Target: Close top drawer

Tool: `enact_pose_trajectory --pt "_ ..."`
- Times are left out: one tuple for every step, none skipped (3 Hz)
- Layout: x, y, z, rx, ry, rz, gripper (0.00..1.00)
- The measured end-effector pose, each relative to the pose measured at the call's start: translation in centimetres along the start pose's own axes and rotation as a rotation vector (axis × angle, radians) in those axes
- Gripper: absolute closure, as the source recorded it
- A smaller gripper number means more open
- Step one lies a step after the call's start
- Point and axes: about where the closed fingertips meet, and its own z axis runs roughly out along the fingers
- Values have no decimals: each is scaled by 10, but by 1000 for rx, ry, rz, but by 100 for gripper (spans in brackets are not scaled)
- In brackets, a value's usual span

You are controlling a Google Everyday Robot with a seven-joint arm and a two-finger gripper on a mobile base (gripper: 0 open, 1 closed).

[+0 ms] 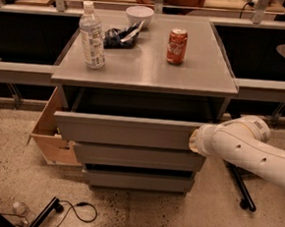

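The top drawer is the uppermost grey front of the grey cabinet. It stands pulled out a short way, with a dark gap behind its front. My white arm comes in from the right and its end, the gripper, presses against the right end of the drawer front. The fingers are hidden behind the arm's wrist. The two lower drawer fronts sit further back.
On the cabinet top stand a plastic water bottle, a red soda can, a white bowl and a dark snack bag. A cardboard box leans at the cabinet's left. A cable lies on the floor.
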Motion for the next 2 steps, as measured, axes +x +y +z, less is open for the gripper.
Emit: enact_pose_trajectory --pt "0 0 0 0 0 0 81" --pt "0 0 0 0 0 0 50"
